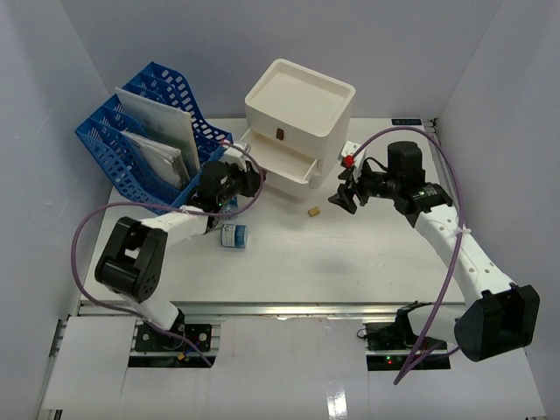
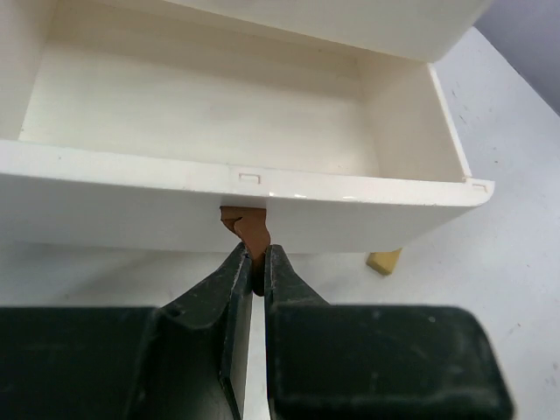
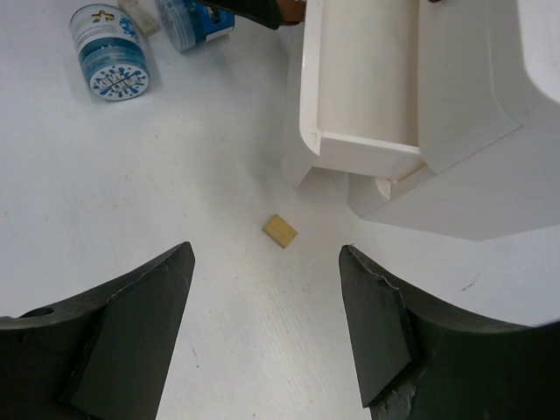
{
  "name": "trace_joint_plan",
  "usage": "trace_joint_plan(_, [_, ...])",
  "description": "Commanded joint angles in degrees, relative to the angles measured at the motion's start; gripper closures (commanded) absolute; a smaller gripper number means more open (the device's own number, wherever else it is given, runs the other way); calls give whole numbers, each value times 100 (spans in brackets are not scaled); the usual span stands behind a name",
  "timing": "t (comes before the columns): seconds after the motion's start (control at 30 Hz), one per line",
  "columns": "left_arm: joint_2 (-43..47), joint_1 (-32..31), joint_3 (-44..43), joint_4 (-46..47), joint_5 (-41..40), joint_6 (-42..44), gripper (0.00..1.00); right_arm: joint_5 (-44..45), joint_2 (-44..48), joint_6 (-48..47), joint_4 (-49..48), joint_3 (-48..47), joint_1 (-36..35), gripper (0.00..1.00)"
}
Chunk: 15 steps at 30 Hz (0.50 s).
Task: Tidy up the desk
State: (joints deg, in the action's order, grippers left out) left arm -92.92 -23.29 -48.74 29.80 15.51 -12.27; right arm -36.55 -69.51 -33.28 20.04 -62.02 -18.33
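A tan block [image 1: 311,211] lies near the white drawer box [image 1: 297,105]

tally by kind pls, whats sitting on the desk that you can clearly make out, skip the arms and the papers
blue file rack: 1
white drawer box: 1
round blue tubs: 2
small tan block: 1
total: 5

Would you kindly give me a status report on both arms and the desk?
Left fingers shut on brown drawer handle, drawer open. Right fingers open near tan block. Desk untidy: jar, block loose.
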Motion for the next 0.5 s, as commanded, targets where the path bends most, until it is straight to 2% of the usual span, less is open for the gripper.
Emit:
trace_joint_plan(0.0, [855, -16, 292, -7, 327, 88, 96, -322, -6, -303, 439, 77, 21, 26])
trace_joint_plan(0.2, [1041, -9, 231, -310, 286, 75, 44, -289, -338, -415, 746, 264, 22, 22])
trace_joint_plan(0.23, [1078, -9, 194, -347, 293, 63, 38, -252, -388, -396, 747, 313, 16, 22])
trace_joint_plan(0.37, [1253, -15, 27, -642, 347, 125, 23, -44, -492, -333, 646, 472, -2, 19])
trace_joint_plan(0.47, [1558, -9, -60, -999, 324, 324, 18, 39, -567, -303, 528, 546, -29, 19])
